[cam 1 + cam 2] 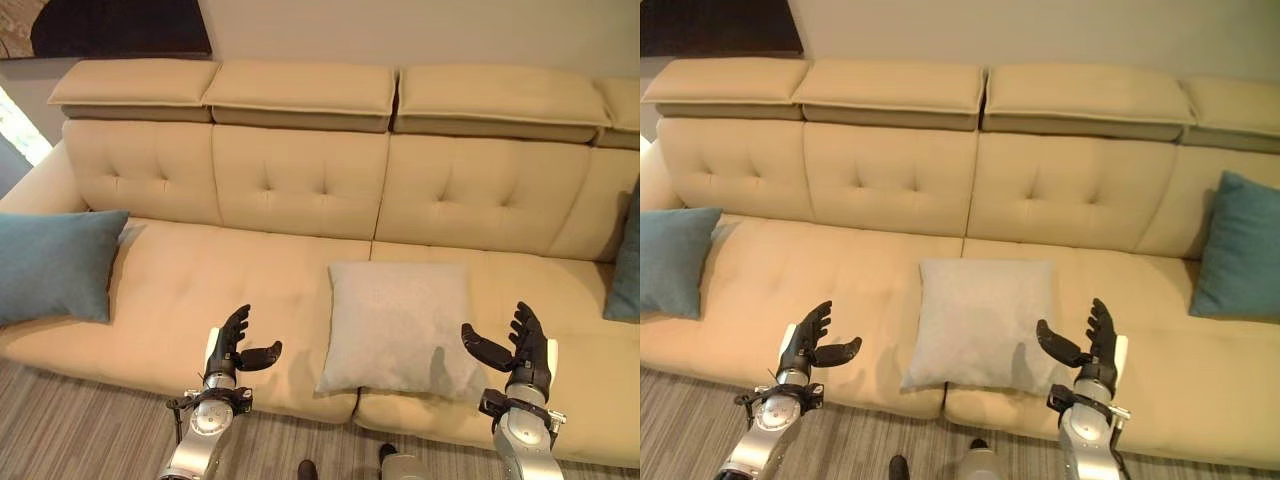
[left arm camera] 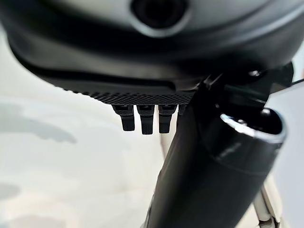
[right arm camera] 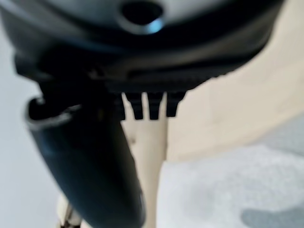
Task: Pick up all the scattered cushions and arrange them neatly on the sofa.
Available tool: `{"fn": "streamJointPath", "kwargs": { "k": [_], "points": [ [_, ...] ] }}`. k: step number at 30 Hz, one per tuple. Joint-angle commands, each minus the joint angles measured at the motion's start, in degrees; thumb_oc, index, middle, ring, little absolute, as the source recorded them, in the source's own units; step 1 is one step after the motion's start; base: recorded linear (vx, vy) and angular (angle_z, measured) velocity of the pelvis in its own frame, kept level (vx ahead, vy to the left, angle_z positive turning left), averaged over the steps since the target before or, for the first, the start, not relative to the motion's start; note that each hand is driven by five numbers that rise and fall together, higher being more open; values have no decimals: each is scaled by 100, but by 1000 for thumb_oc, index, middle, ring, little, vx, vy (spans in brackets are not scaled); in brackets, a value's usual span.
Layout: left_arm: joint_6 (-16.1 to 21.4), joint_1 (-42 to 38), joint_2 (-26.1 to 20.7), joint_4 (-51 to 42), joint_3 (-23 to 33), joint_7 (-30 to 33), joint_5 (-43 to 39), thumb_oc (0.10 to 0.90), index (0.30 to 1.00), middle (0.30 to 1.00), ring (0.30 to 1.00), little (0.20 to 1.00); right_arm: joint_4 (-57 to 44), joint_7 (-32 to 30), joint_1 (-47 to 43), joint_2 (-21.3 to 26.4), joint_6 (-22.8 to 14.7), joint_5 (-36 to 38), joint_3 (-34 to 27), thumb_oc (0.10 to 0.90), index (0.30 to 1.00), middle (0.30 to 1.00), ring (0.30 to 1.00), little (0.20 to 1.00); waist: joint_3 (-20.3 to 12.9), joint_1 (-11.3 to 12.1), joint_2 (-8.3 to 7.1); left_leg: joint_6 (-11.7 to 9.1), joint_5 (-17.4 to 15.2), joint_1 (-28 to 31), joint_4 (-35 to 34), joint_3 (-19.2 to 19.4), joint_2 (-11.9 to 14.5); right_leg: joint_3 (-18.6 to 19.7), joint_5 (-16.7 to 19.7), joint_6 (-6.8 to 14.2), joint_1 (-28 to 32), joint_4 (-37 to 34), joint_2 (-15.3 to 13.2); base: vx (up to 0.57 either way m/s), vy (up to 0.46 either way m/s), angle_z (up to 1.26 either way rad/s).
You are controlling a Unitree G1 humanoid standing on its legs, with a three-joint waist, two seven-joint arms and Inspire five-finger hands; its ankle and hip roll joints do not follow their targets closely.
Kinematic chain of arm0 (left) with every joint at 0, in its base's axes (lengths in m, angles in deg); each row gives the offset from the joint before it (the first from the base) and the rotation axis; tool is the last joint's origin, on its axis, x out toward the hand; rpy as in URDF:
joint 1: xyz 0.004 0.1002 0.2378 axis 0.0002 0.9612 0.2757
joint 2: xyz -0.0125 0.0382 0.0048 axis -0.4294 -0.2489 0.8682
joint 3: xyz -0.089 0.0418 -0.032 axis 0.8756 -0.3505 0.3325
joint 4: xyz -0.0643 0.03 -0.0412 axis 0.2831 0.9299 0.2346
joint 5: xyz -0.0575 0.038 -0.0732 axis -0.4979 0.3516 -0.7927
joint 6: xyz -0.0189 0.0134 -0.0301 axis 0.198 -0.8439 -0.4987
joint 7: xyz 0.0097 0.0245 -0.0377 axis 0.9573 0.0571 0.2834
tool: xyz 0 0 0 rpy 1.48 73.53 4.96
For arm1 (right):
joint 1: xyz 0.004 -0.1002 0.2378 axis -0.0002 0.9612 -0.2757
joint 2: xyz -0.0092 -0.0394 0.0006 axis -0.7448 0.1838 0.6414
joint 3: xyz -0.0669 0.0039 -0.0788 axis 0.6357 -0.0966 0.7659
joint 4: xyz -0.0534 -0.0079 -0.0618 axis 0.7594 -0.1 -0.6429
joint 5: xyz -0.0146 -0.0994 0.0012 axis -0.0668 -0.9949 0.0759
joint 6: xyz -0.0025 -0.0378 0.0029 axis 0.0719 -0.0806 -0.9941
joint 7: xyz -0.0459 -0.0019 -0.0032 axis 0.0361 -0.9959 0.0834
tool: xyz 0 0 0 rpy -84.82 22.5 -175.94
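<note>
Left teal cushion (image 1: 55, 265): on the sofa seat at its left end, leaning toward the armrest.
Left hand (image 1: 232, 345): raised over the front edge of the seat, left of the grey cushion, palm turned inward; fingers straight and spread, thumb out toward the cushion; it holds nothing and touches nothing.
Sofa (image 1: 300, 180): cream, tufted back with padded headrests, standing against the wall.
Grey cushion (image 1: 398, 325): lying flat on the seat near the middle, across the seam between two seat pads, its lower left corner reaching the front edge; it sits between the two hands.
Right hand (image 1: 520, 345): raised just right of the grey cushion, palm inward; fingers straight and apart, thumb pointing at the cushion; empty.
Right teal cushion (image 1: 1240, 250): upright at the right end, leaning against the backrest.
Floor (image 1: 80, 420): striped grey-brown carpet in front of the sofa.
</note>
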Motion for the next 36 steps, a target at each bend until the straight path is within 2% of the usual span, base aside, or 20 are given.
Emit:
{"fn": "streamJointPath", "kwargs": {
  "k": [1,2,5,9,13,15,17,19,20,22,23,24,25,26,28,29,30,35,36],
  "points": [
    [409,-308,-354,-392,278,152,207,800,900,900,900,900,-174,-124,-212,272,-390,-163,-312,800,900,900,900,900,-284,0,-43,-179,-802,-294,471,-410,23,-57,233,159,231,-1080,-335,260,-162,-13],
    [386,-353,-369,-315,317,162,258,800,900,900,900,900,-148,-126,-230,301,-382,-170,-318,800,900,900,900,900,-330,-7,-85,-198,-855,-271,492,-390,0,-79,275,196,409,-1363,-344,144,-95,-2],
    [381,-462,-392,-213,316,261,367,800,900,900,900,900,-80,-142,-308,370,-369,-192,-279,800,900,900,900,900,-407,23,-132,-224,-870,-238,469,-373,-9,-71,432,231,518,-1488,-315,140,-104,21],
    [371,-583,-456,-179,349,277,459,800,900,900,900,900,-9,-132,-467,575,-363,-256,-259,800,900,900,900,900,-536,49,-88,-296,-812,-196,293,-356,88,-73,414,234,585,-1714,-197,143,-141,8],
    [386,-715,-514,-286,330,296,423,800,900,900,900,900,5,-139,-770,720,-379,-241,-130,800,900,900,900,900,-564,99,24,-403,-710,-193,79,-433,212,-160,195,125,694,-1981,-84,93,-137,6],
    [447,-1054,-539,-297,199,403,220,800,900,900,900,900,243,-238,-1360,841,-427,63,96,800,900,900,900,900,-414,138,139,-483,-561,-410,-60,-504,284,-202,171,71,537,-2085,-9,-103,-142,9],
    [465,-1218,-519,-254,164,444,157,800,900,900,900,900,295,-267,-1544,887,-413,84,187,800,900,900,900,900,-357,144,188,-504,-504,-552,-101,-522,302,-211,178,51,419,-2117,14,-140,-54,4],
    [555,-1744,-524,-132,-19,589,-81,800,900,900,900,900,419,-384,-2080,1092,-401,61,483,800,900,900,900,900,-125,180,270,-544,-370,-936,-122,-573,323,-210,209,2,89,-2131,60,-297,-62,3],
    [633,-2319,-586,24,-222,681,-34,800,900,900,900,900,698,-509,-2679,1363,-390,-57,741,800,900,900,900,900,56,236,351,-572,-232,-1353,-131,-605,329,-199,262,-23,-275,-2113,97,-381,-56,10],
    [614,-3187,-800,371,-537,932,208,800,900,900,900,900,1088,-728,-3568,1610,-466,-2,1015,800,900,900,900,900,292,299,392,-614,-77,-1763,-105,-620,337,-183,334,-31,-641,-2056,125,-336,-50,9],
    [632,-3904,-869,679,-788,1126,221,800,900,900,900,900,1603,-901,-4386,1821,-487,43,1375,800,900,900,900,900,472,378,410,-652,26,-2047,-77,-631,345,-188,380,-31,-870,-2031,141,-257,-59,13],
    [659,-4259,-927,748,-886,1224,178,800,900,900,900,900,1926,-948,-4864,1951,-458,21,1611,800,900,900,900,900,595,427,425,-671,65,-2181,-31,-637,345,-201,418,-22,-988,-2019,141,-166,-47,10],
    [666,-4301,-928,771,-875,1226,173,800,900,900,900,900,1978,-948,-4936,1961,-476,33,1636,800,900,900,900,900,618,421,432,-672,64,-2200,-19,-635,346,-197,423,-23,-1005,-2013,142,-131,-51,8],
    [725,-4639,-946,791,-1007,1296,119,800,900,900,900,900,2440,-931,-5506,2227,-355,-181,2068,800,900,900,900,900,800,491,436,-713,133,-2392,60,-640,355,-227,453,-17,-1112,-2041,139,-106,-50,3],
    [761,-4820,-924,790,-1115,1355,98,800,900,900,900,900,2678,-989,-5844,2284,-313,-279,2311,800,900,900,900,900,896,523,449,-729,168,-2486,86,-655,346,-235,503,-6,-1179,-2071,133,-75,-34,-1],
    [819,-4875,-892,724,-1195,1365,72,800,900,900,900,900,3002,-954,-6135,2420,-227,-474,2641,800,900,900,900,900,964,570,472,-759,231,-2553,54,-654,351,-246,529,-4,-1237,-2146,144,-17,-4,-8],
    [820,-4880,-890,725,-1180,1364,72,800,900,900,900,900,3029,-952,-6170,2422,-238,-467,2667,800,900,900,900,900,968,563,481,-760,233,-2556,50,-652,353,-244,534,-4,-1242,-2149,147,-20,-6,-6],
    [991,-4433,-768,410,-1202,1170,-114,800,900,900,900,900,3518,-548,-6347,2621,179,-1480,3564,800,900,900,900,900,1069,628,517,-812,356,-2614,-84,-621,361,-259,583,-14,-1280,-2293,165,1,-5,-5],
    [989,-4245,-756,399,-1169,1063,-121,800,900,900,900,900,3499,-149,-6307,2668,316,-1791,3871,507,460,460,460,460,1077,621,481,-819,365,-2610,-104,-637,367,-281,567,-35,-1272,-2289,176,0,0,0]
  ]
}}
